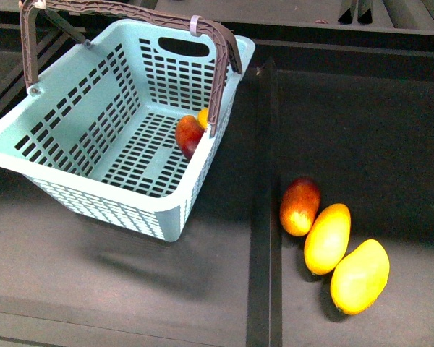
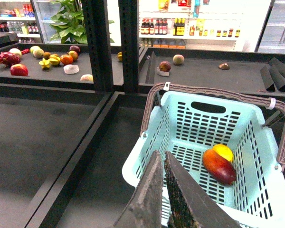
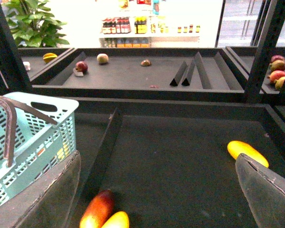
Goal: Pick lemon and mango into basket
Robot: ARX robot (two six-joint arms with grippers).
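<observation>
Basket (image 1: pixel 94 155) sits at ten o'clock on the shelf (image 1: pixel 72 260), its handle (image 1: pixel 130 11) swung upright across it. Mango (image 1: pixel 189 135) lies inside, against the basket's three o'clock wall, touching the lemon (image 1: pixel 202 116) just behind it. A divider (image 1: pixel 264 217) runs twelve to six. At four o'clock beyond it, three fruits (image 1: pixel 327 238) lie in a touching diagonal row.

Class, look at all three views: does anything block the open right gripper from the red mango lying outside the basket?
Nothing visible does. The red mango lies on bare shelf below the right gripper, touching only a yellow mango on its near right side.
</observation>
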